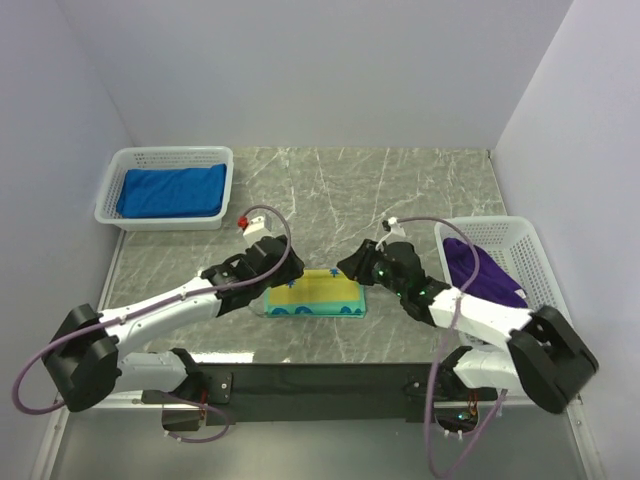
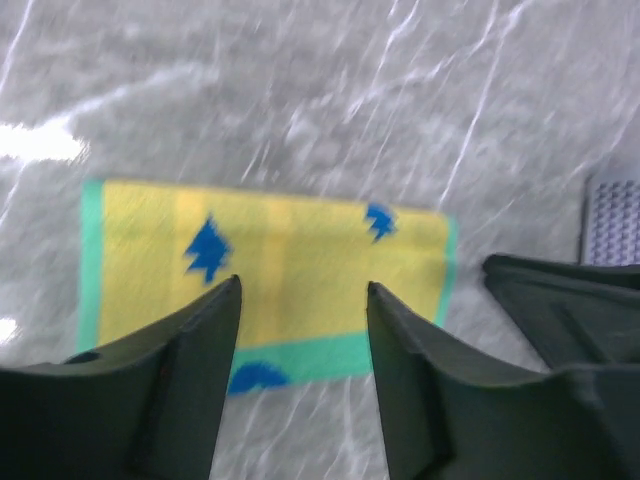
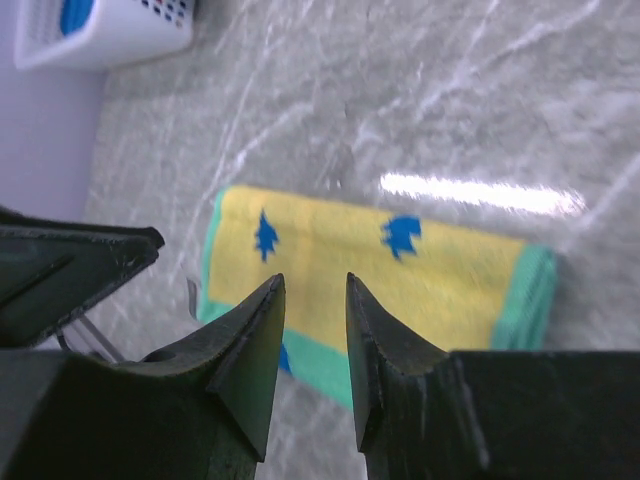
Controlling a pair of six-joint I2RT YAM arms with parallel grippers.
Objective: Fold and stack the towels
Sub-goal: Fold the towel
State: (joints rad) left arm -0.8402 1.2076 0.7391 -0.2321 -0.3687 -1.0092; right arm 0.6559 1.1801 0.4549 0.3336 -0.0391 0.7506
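Marble tabletop (image 1: 400,190) holds the folded yellow towel (image 1: 315,294) flat near its front edge between both arms, open stone beyond, left gripper (image 2: 303,285) gaping wide, right gripper (image 3: 315,280) narrowly parted, both empty at the towel's ends.

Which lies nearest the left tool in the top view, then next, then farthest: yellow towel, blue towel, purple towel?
1. Yellow towel: directly beside the left tool, in the middle.
2. Blue towel: in the far-left basket.
3. Purple towel: in the right basket, across from the right arm.
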